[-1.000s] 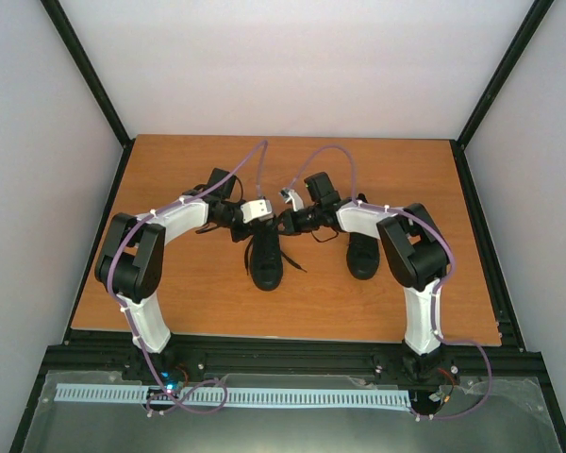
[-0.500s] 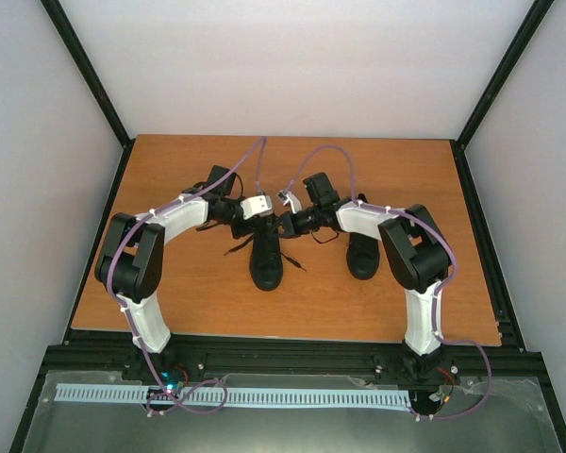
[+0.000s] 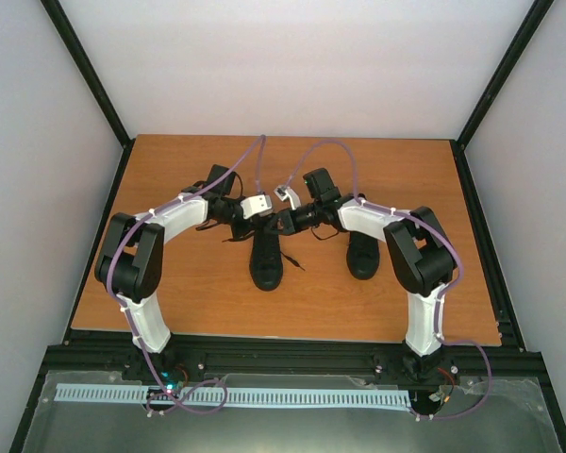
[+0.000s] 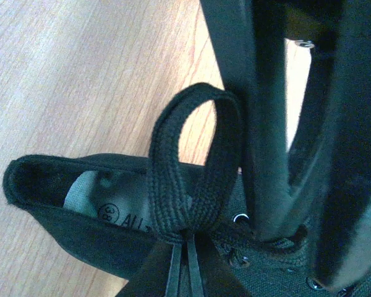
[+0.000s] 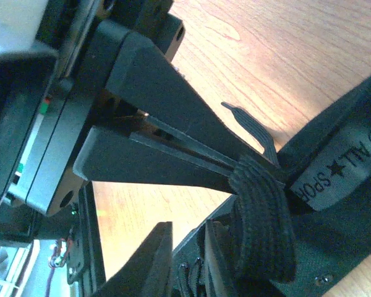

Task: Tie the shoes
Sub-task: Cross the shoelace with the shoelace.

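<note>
Both grippers have shifted slightly toward the far edge since a second ago, and they still meet nose to nose above the left-hand shoe [image 3: 266, 262]. That shoe sits near the middle of the surface [image 3: 170, 283], toe toward the near edge. The right-hand shoe [image 3: 362, 255] lies well apart from it, partly under the right arm. The left gripper [image 4: 185, 250] has its jaws pressed together, pinching the base of a lace loop [image 4: 195, 167] that stands upright over the shoe's open collar. The right gripper [image 5: 187, 238] has its jaws spread. In the left wrist view one of its fingers [image 4: 256, 124] is just beside the loop, and I cannot tell if they touch. A free lace end [image 5: 250, 127] sticks out past the right gripper's open tips, above the wood.
</note>
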{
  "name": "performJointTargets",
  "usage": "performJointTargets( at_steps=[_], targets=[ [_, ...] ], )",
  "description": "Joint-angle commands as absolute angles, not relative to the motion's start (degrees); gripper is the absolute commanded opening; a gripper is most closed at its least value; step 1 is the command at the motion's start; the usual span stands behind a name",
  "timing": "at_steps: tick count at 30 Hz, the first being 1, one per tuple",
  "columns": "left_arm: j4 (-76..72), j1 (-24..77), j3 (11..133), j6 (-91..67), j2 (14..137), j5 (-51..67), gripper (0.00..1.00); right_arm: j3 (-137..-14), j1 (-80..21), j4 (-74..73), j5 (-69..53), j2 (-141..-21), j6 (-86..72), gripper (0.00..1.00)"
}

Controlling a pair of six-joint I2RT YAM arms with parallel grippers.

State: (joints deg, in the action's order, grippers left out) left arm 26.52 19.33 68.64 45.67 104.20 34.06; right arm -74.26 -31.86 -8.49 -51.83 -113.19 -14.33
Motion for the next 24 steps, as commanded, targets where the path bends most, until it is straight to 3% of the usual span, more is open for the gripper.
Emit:
performJointTargets(
  at_steps=[1, 4, 7, 13, 24],
  targets=[
    [25.55, 19.16, 69.41, 45.73, 103.45, 35.23, 0.01, -73.7, -31.01, -8.51, -51.29, -109.42, -13.09, 0.23],
    [25.49, 19.16, 69.41, 45.53, 103.45, 35.19, 0.01, -71.17, -29.56, -7.65, -51.29, -107.43, -13.1, 0.35],
    [25.58, 19.16, 69.37, 45.72, 103.47, 35.25, 0.01, -68.12, -28.27, -6.46, -51.25, -105.63, -13.5, 0.36],
    [25.68, 19.16, 69.52, 45.72, 103.61, 35.29, 0.01, -63.82, -27.5, -2.49, -48.5, -106.35, -16.17, 0.15],
    [26.45, 19.16, 69.87, 46.01, 103.72, 35.79, 0.01, -70.93, -29.97, 4.72, -49.83, -115.31, -20.93, 0.11]
  ],
)
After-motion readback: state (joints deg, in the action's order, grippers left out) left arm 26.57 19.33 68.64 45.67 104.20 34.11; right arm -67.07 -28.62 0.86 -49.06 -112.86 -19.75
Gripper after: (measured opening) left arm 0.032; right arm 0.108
